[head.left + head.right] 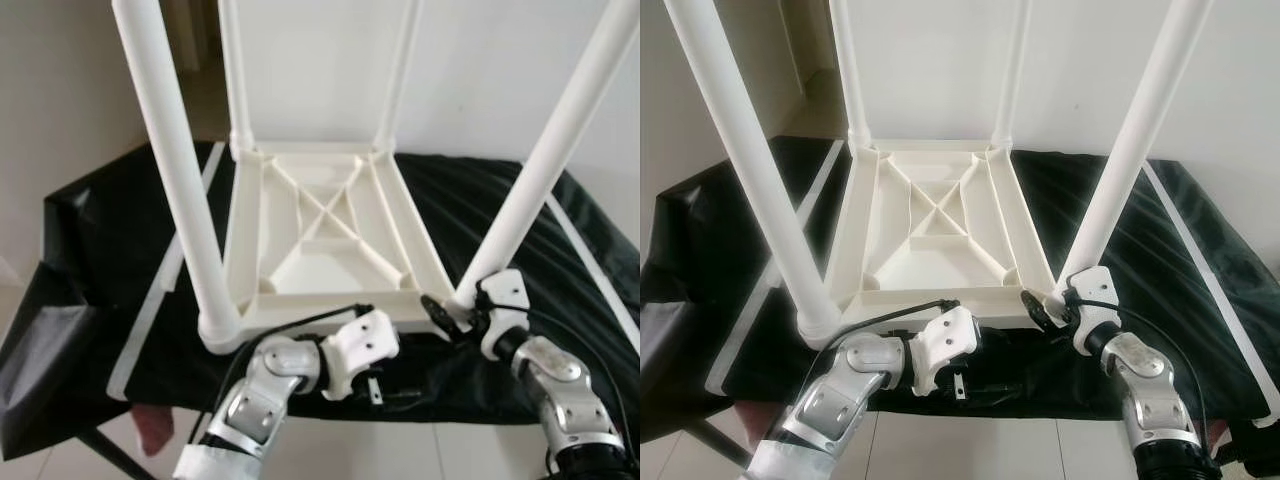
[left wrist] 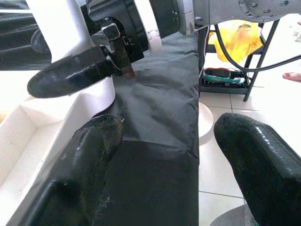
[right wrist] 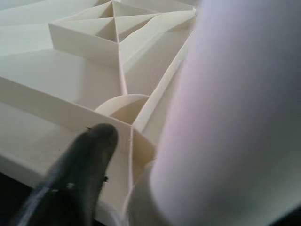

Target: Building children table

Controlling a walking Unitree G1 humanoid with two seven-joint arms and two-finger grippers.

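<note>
Your upturned white table (image 1: 320, 235) is lying on the black-covered worktop (image 1: 120, 240), legs up. Your right gripper (image 1: 1045, 308) is clasping the near-right leg (image 1: 545, 160); your left gripper (image 2: 160, 155) is gaping at the near edge.

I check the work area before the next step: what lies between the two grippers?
In the left eye view, the near edge of the upside-down white table and black cloth lie between the left gripper and right gripper.
</note>
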